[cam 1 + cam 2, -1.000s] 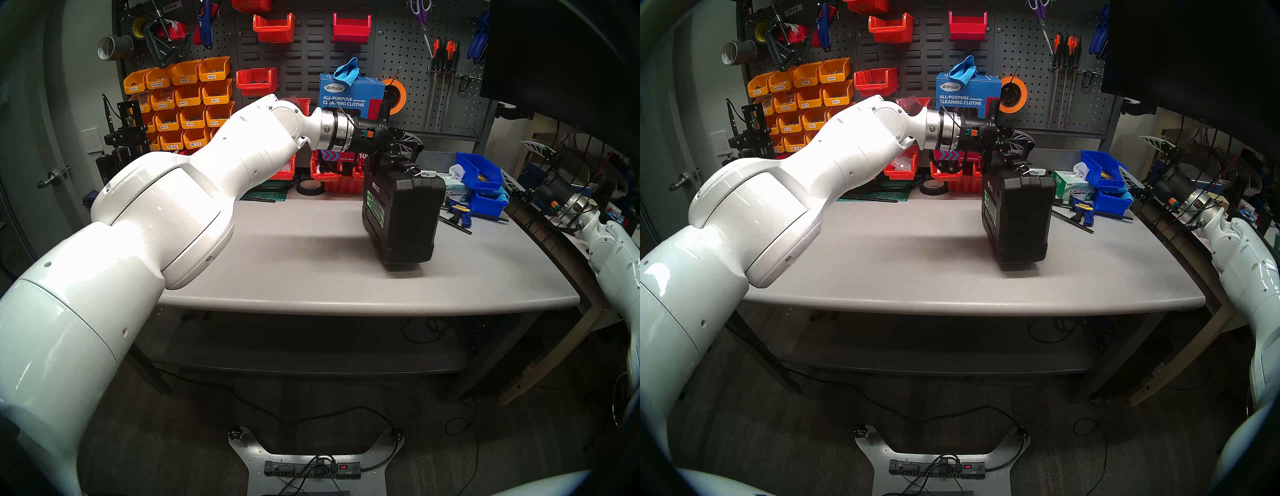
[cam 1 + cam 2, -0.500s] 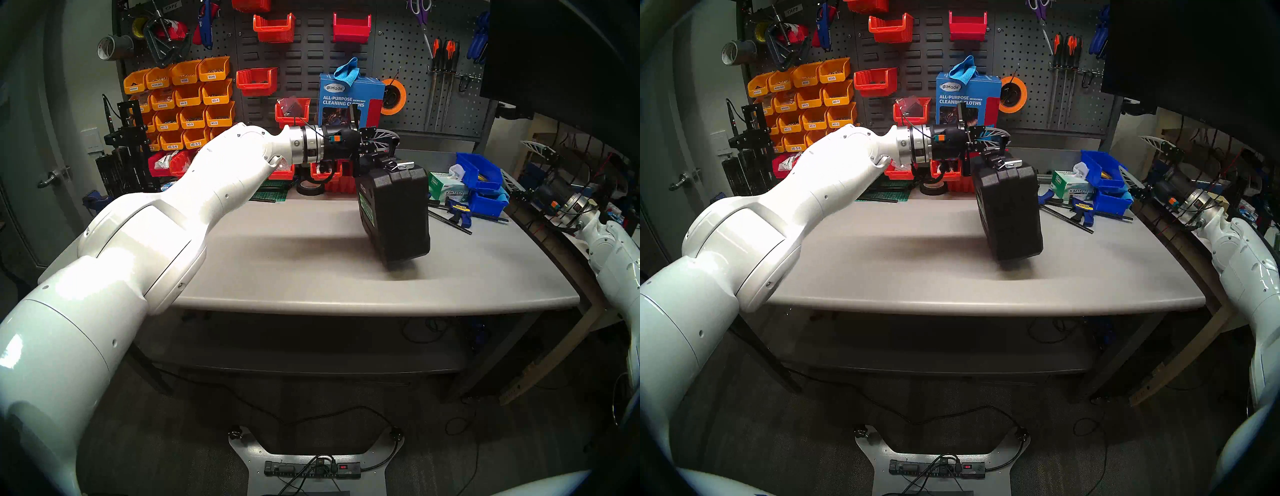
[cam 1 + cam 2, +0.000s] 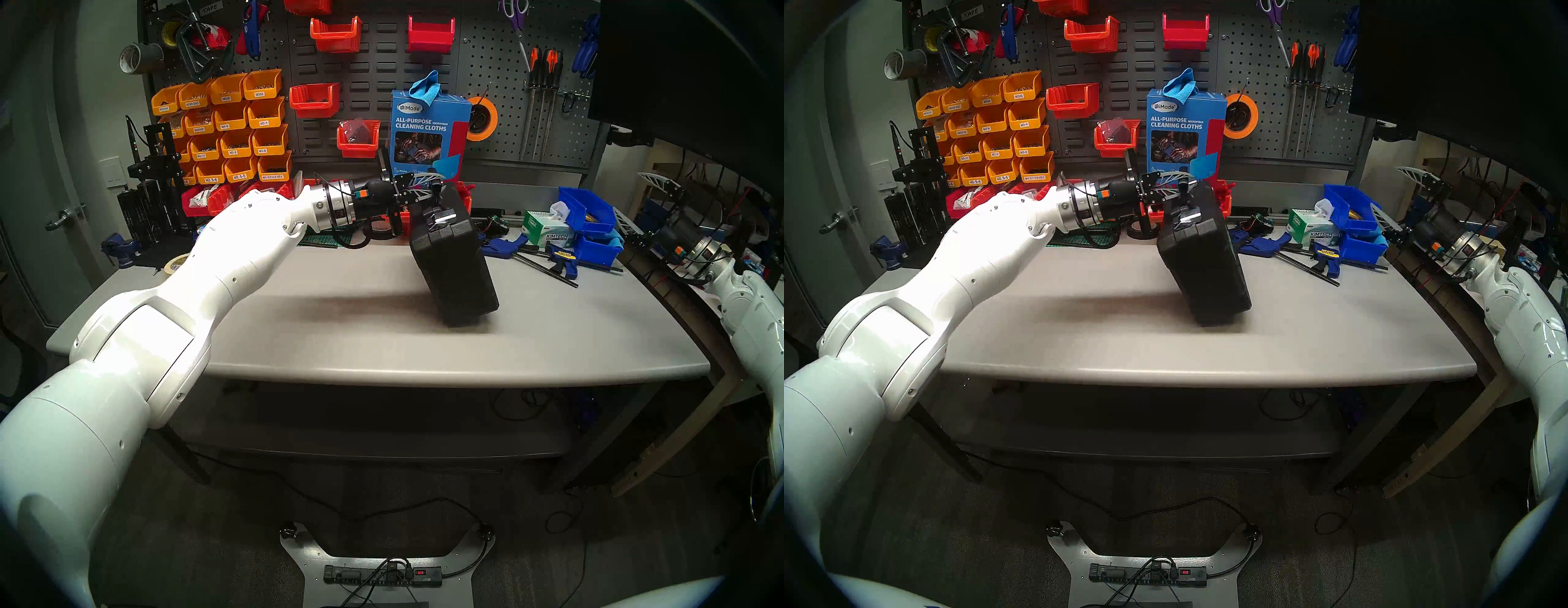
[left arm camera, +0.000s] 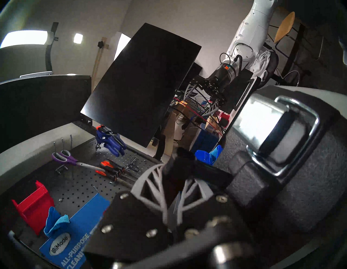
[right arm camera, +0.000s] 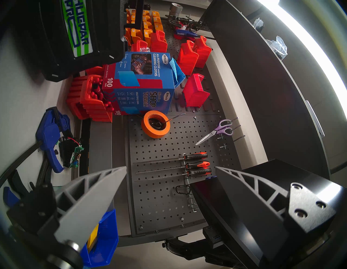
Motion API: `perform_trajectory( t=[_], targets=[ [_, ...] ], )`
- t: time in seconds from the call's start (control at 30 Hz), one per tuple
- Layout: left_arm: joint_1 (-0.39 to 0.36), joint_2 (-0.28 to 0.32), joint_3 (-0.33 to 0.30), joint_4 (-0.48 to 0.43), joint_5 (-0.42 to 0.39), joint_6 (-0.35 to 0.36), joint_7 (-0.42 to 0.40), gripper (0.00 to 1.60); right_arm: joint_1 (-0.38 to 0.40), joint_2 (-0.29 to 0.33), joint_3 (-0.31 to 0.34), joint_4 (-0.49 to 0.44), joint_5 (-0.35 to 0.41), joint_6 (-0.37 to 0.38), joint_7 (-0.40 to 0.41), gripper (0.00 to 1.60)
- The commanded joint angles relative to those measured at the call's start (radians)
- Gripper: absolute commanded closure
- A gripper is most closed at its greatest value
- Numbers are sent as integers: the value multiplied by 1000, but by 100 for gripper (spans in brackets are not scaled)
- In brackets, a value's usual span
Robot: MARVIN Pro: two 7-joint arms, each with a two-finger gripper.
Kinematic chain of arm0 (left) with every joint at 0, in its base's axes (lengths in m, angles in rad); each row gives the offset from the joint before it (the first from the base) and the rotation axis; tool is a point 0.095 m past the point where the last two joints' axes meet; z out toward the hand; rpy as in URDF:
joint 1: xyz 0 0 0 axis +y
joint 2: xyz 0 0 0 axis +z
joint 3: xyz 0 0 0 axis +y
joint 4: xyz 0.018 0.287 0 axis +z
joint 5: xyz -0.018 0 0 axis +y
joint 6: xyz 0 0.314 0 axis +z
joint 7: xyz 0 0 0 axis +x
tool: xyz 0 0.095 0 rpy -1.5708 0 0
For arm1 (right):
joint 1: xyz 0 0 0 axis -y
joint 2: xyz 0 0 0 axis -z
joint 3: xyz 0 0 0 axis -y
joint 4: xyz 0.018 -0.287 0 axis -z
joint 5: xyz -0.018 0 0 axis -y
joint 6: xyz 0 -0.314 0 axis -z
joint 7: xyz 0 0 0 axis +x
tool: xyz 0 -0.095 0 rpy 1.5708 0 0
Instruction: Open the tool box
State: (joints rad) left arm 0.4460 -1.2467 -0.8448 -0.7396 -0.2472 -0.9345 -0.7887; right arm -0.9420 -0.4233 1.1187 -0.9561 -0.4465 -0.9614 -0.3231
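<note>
Head views show my left pincer (image 3: 428, 191) clamped shut on the black handle at the top of the tool box (image 3: 456, 263), which hangs tilted, its top leaning toward 10 o'clock and its lower corner at or just above the counter (image 3: 339, 339); I cannot tell whether it touches. It sits a little right of the counter's middle, with the blue cleaning-cloths box (image 3: 428, 127) behind it at 12 o'clock and the blue bins (image 3: 587, 212) at 3 o'clock.

I judge the case stiff, hard plastic with a pebbled skin that grips well, and fairly heavy for its size, since it swings from one thin handle. The handle is good for carrying; for opening, the places to work are the silver latches (image 4: 277, 135) on the top edge, one seen close in my left wrist view beside my fingers (image 4: 148, 187).

My left arm stretches out nearly level, the wrist pointing toward 3 o'clock. My right pincer (image 5: 169, 187) stands wide and empty, held off beyond the counter's right edge at 3 o'clock.
</note>
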Motion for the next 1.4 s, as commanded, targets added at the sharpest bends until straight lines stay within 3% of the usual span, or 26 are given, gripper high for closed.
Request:
perform_trajectory(
  t=[0.0, 0.37, 0.43, 0.47, 0.5, 0.87, 1.37],
  targets=[
    [113, 95, -4, -16, -31, 57, 22, 160, 7, 8, 7, -3, 1, 2, -5, 0],
    [256, 196, 12, -80, -76, 124, 37, 160, 7, 8, 7, -3, 1, 2, -4, 0],
    [311, 221, -4, -128, -86, 132, 39, 160, 7, 8, 7, -3, 1, 2, -4, 0],
    [294, 228, 22, -121, -90, 131, 37, 160, 7, 8, 7, -3, 1, 2, -4, 0],
    [336, 240, 3, -152, -92, 134, 39, 160, 7, 8, 7, -3, 1, 2, -4, 0],
    [459, 321, 11, -343, -154, 148, 61, 160, 7, 8, 6, -3, 2, 2, -3, 0],
    [503, 284, 6, -560, -217, 196, 138, 160, 7, 7, 6, -3, 3, 2, -2, 0]
  ],
)
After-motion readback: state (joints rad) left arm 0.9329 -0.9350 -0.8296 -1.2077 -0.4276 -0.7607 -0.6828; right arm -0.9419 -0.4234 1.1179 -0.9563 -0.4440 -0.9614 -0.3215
